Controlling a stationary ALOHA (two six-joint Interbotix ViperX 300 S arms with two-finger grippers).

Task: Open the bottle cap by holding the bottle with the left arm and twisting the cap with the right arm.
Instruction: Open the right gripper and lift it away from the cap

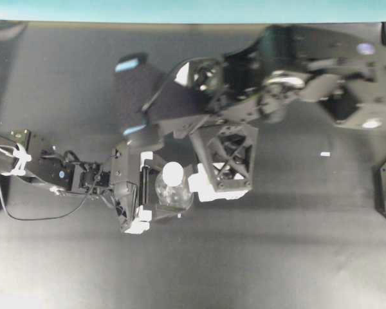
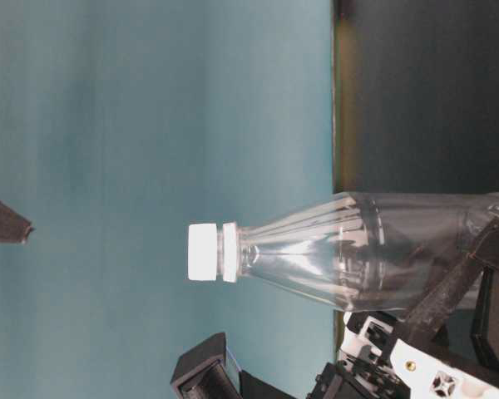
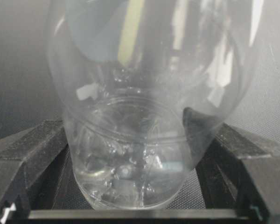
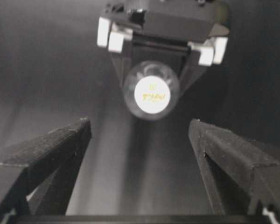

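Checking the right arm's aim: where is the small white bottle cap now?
In the overhead view the small round white bottle cap sits left of centre, atop the clear plastic bottle between the left gripper and the open right gripper.

The right arm is smeared with blur in the overhead view and cut off at the frame's edge, the bottle loses its top (cap included) beyond the left wrist view's upper edge, and the yellow print on the bottle cap is too small to read.
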